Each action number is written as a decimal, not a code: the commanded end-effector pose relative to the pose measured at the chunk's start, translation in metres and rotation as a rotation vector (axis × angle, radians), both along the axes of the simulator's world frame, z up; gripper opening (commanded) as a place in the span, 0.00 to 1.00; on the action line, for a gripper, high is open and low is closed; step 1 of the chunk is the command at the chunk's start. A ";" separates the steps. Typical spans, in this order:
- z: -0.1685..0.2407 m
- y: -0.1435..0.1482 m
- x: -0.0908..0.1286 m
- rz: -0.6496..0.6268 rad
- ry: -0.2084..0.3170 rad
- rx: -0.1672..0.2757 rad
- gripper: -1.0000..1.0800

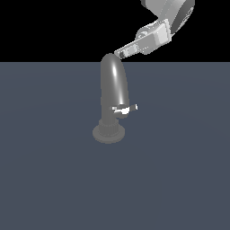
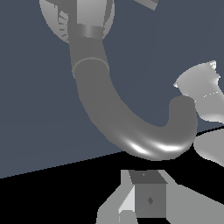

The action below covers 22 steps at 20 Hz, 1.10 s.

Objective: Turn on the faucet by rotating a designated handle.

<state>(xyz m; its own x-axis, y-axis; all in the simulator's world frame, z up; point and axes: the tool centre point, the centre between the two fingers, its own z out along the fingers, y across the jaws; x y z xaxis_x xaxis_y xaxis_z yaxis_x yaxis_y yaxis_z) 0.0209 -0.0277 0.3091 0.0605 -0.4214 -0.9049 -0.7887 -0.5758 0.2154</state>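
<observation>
**Grey faucet untouched, tool high beside the spout crown**

Grey-metal faucet (image 1: 113,96) stands mid-surface (image 1: 49,179) on its round base, spout arching up. The handle (image 1: 126,108), a short bright lever, juts toward 3 o'clock from the lower stem in the exterior view. My tool (image 1: 119,53) hangs at about 1 o'clock from the spout's crown, close to it, well above the handle. Whether its fingers are spread or pressed together I cannot tell; nothing appears pinched.

I judge the main risk is the descent: dropping straight down could clip the spout's curve, or I could push the spout instead of the lever. The lever is thin, so a glancing contact may slip off.

Room looks open around the handle at 3 and 6 o'clock; the surface is bare there.
</observation>
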 end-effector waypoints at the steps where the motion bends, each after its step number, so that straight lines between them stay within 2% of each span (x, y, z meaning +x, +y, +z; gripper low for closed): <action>1: -0.013 -0.004 0.003 -0.041 0.051 0.017 0.00; 9: -0.056 -0.017 0.008 -0.168 0.205 0.066 0.00; 17: -0.103 -0.027 0.002 -0.304 0.367 0.116 0.00; 22: -0.123 -0.030 -0.004 -0.366 0.440 0.139 0.00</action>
